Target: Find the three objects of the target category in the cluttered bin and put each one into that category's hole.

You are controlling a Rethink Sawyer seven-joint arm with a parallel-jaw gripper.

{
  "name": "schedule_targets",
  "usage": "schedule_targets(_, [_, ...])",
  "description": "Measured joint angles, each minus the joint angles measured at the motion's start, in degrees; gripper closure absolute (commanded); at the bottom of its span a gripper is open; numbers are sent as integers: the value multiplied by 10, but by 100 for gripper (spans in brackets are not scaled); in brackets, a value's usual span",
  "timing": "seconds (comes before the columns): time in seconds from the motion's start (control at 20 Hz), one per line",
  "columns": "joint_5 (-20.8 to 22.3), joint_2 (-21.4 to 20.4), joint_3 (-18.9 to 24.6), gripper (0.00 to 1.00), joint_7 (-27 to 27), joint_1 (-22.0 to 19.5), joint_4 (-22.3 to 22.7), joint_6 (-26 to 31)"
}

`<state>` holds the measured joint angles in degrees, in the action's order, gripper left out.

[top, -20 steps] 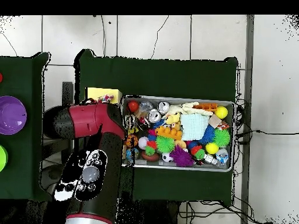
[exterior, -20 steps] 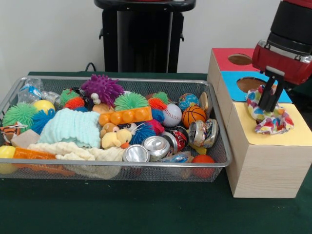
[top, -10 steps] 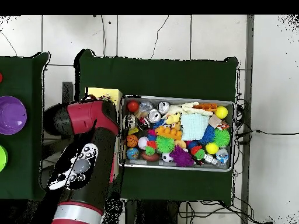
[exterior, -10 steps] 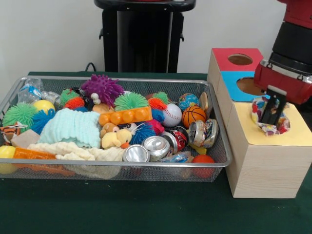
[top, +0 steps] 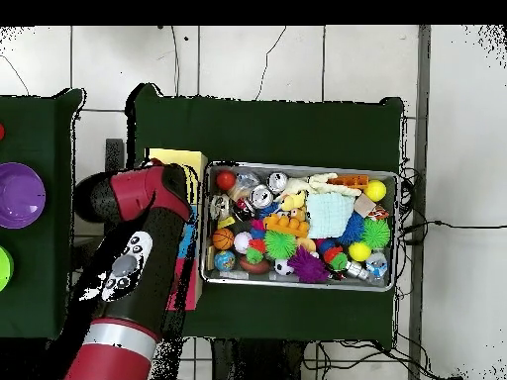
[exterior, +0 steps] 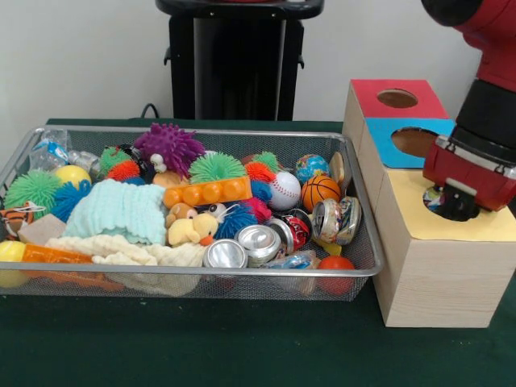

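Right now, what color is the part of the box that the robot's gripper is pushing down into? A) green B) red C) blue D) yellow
D, the gripper sits low in the hole of the yellow section, in front of the blue section and red section.

My arm (exterior: 492, 32) wears a glossy red and black plastic shell, and below it the box (exterior: 427, 282) shows pale matt wood grain topped with flat coloured paper panels (exterior: 403, 97). The basket (exterior: 242, 282) is fine shiny metal mesh holding dented bright metal cans (exterior: 242, 246), fluffy knitted cloth (exterior: 117, 211), rubbery spiky balls (exterior: 169, 145) and a smooth baseball (exterior: 284, 191). The counter (exterior: 201, 347) is covered in dark green matt cloth.
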<state>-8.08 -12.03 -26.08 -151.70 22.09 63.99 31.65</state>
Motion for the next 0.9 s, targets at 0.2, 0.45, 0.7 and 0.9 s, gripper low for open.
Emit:
schedule_targets(0.2, [-17, 8, -11, 100, 0, 4, -9, -3])
schedule_targets(0.45, [-30, 13, -19, 100, 0, 8, -9, -4])
schedule_targets(0.7, [-35, 14, -20, 100, 0, 8, -9, -4])
schedule_targets(0.9, [-36, 14, -20, 100, 0, 8, -9, -4])
